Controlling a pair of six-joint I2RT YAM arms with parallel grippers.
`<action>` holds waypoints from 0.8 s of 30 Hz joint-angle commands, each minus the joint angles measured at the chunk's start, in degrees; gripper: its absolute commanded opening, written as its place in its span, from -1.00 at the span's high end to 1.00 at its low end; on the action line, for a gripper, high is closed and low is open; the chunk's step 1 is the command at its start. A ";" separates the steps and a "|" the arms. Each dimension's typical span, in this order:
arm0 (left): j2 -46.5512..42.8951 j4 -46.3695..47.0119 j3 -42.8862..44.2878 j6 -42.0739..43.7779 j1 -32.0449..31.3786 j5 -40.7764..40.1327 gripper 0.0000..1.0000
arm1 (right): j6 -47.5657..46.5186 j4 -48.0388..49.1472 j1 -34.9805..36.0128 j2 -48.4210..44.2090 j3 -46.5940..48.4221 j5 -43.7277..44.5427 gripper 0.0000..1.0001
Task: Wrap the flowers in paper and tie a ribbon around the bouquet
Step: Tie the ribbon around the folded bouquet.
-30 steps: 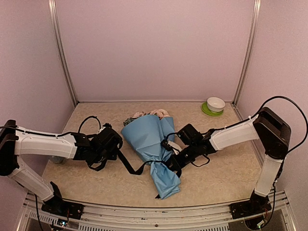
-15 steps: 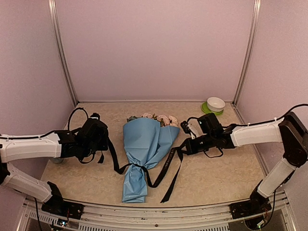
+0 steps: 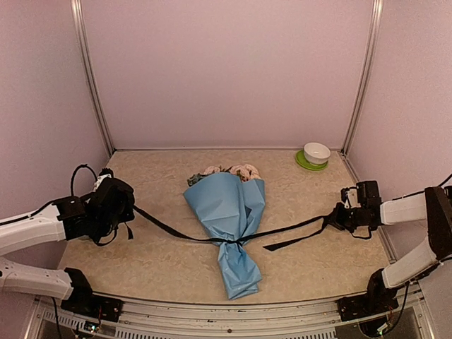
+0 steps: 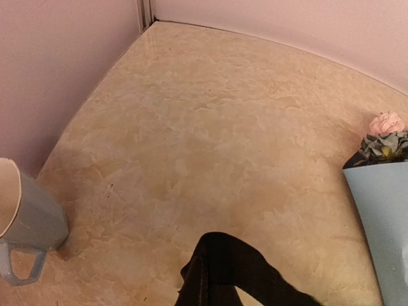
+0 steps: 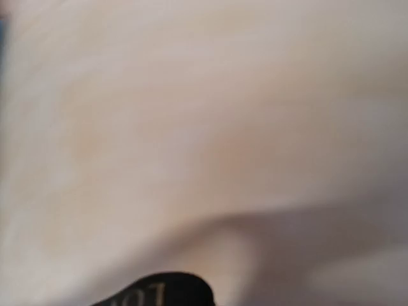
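The bouquet (image 3: 229, 212) lies mid-table, a light blue paper (image 3: 222, 201) cone with pink and blue-grey flowers (image 3: 227, 171) poking out of its far, wide end. The black ribbon (image 3: 176, 231) circles the cone's narrow neck and runs out to both sides, sagging a little. My left gripper (image 3: 129, 209) is shut on its left end, far left of the bouquet. My right gripper (image 3: 335, 219) is shut on the right end, far to the right, and a loose tail droops beside it. The left wrist view shows the ribbon (image 4: 229, 268) at the bottom edge and the flowers (image 4: 384, 137). The right wrist view is blurred, with the ribbon (image 5: 153, 294) at the bottom.
A white bowl (image 3: 316, 152) on a green saucer (image 3: 305, 162) stands in the back right corner. A blue-grey mug (image 4: 29, 220) stands by the left wall, close to my left arm. Pink walls close in the table on three sides.
Both grippers have pulled outward, away from each other, to the table's sides. The slack, looping ribbon is now drawn out to both sides of the bouquet's neck, and the bouquet has shifted slightly right.
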 commanded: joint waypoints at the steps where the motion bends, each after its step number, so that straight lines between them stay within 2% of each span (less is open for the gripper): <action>1: -2.51 -6.06 -2.48 -5.04 0.47 -1.29 1.00 | 2.57 6.12 -8.91 -0.73 -3.57 -4.62 1.00; 6: -4.42 -8.66 -2.89 -7.21 0.42 -2.07 1.00 | 2.83 7.97 -14.48 0.12 -3.88 -5.66 1.00; 14: -10.50 -13.97 -2.56 -13.61 0.42 -7.88 1.00 | 1.74 10.29 -24.32 4.92 -4.12 -9.35 1.00; 24: -10.73 -15.14 -2.27 -13.54 0.64 -8.18 1.00 | 1.33 10.79 -25.51 6.94 -4.16 -8.80 1.00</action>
